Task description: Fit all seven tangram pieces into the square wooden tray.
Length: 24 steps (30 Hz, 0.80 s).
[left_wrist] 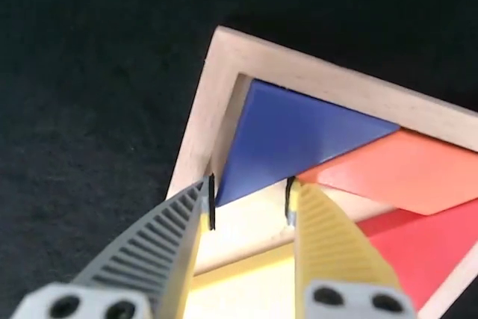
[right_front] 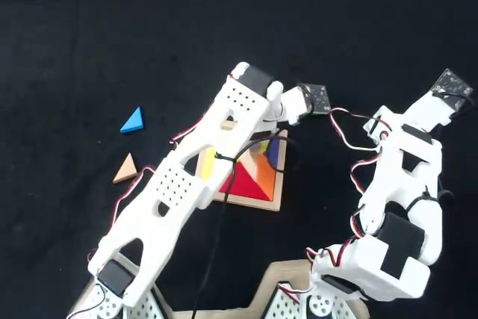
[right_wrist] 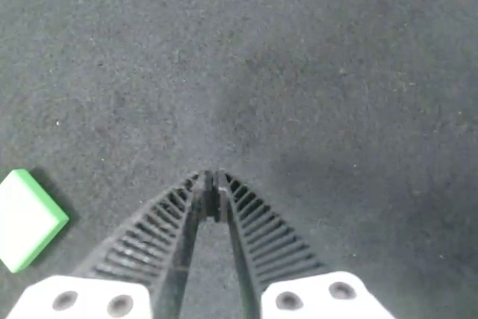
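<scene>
The square wooden tray (right_front: 254, 203) lies at the table's middle, its rim (left_wrist: 224, 57) close under my left wrist. In it lie a dark blue triangle (left_wrist: 291, 136) in one corner, an orange piece (left_wrist: 403, 169), a red triangle (left_wrist: 418, 252) and a yellow piece (left_wrist: 239, 289). My left gripper (left_wrist: 250, 201) is open over the tray, its fingertips (left_wrist: 211, 203) straddling the blue triangle's near edge above bare tray floor. A light blue triangle (right_front: 132, 121) and a tan triangle (right_front: 125, 168) lie loose to the tray's left. My right gripper (right_wrist: 213, 184) is shut and empty over black cloth, beside a green piece (right_wrist: 26, 218).
The left arm (right_front: 194, 177) stretches across the tray and hides much of it from above. The right arm (right_front: 403, 199) stands folded at the right side. Black cloth covers the table, with open room at the back and far left.
</scene>
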Each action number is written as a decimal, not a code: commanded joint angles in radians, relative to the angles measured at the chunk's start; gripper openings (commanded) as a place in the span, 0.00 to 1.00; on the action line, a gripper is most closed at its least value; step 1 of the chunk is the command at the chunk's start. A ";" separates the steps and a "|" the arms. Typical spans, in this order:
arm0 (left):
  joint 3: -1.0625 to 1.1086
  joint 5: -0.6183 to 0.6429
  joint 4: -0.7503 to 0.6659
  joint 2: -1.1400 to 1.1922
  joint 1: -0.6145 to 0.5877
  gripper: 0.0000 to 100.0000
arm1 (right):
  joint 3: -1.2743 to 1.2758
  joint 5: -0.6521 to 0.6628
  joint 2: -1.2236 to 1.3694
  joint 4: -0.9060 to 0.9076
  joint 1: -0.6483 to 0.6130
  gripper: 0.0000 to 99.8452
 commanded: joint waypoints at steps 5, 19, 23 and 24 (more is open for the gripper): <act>-0.012 0.034 0.009 -0.035 0.056 0.18 | -0.051 0.000 -0.002 -0.018 -0.018 0.01; 0.070 0.032 0.011 -0.183 -0.054 0.18 | -0.051 0.000 -0.002 -0.018 -0.018 0.01; 0.209 -0.006 0.009 -0.345 -0.058 0.18 | -0.051 0.000 -0.002 -0.017 -0.018 0.01; 0.249 -0.012 0.009 -0.381 -0.059 0.18 | -0.051 0.000 -0.002 -0.017 -0.018 0.01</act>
